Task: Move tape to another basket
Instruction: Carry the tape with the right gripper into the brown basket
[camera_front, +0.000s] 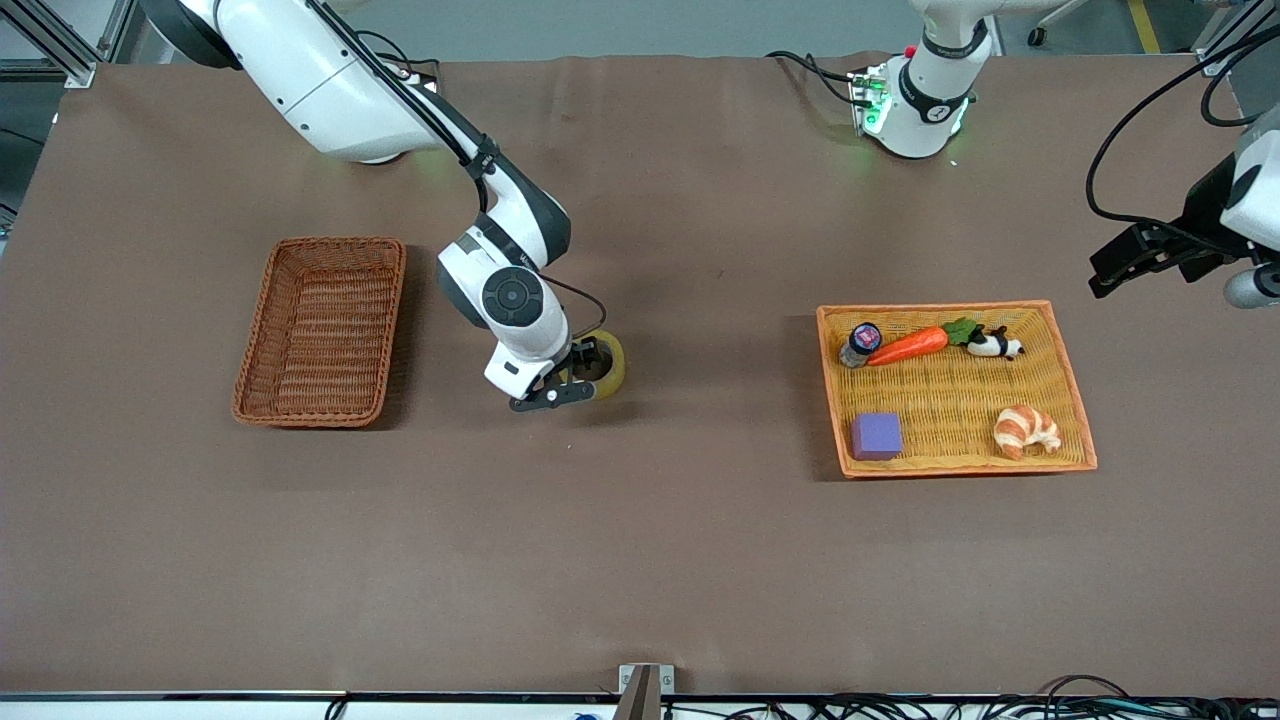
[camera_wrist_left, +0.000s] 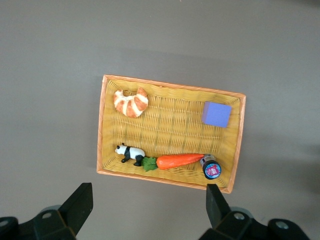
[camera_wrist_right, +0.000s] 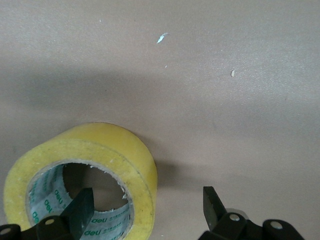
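Note:
The tape (camera_front: 612, 368), a yellowish roll with a grey printed core (camera_wrist_right: 100, 150), lies flat on the brown table, midway between the two baskets. My right gripper (camera_front: 585, 378) is down at it and open: one finger (camera_wrist_right: 80, 207) is inside the core, the other finger (camera_wrist_right: 212, 200) is outside the roll, and neither presses on the wall. The darker reddish-brown basket (camera_front: 322, 330) lies empty toward the right arm's end. My left gripper (camera_front: 1105, 275) waits open in the air beside the orange tray, with nothing in it (camera_wrist_left: 150, 197).
The orange-yellow tray (camera_front: 940, 307) toward the left arm's end holds a carrot (camera_front: 908, 345), a panda figure (camera_front: 994, 345), a small jar (camera_front: 860, 343), a purple block (camera_front: 876, 436) and a croissant (camera_front: 1026, 430). The left wrist view shows the tray (camera_wrist_left: 170, 85) from above.

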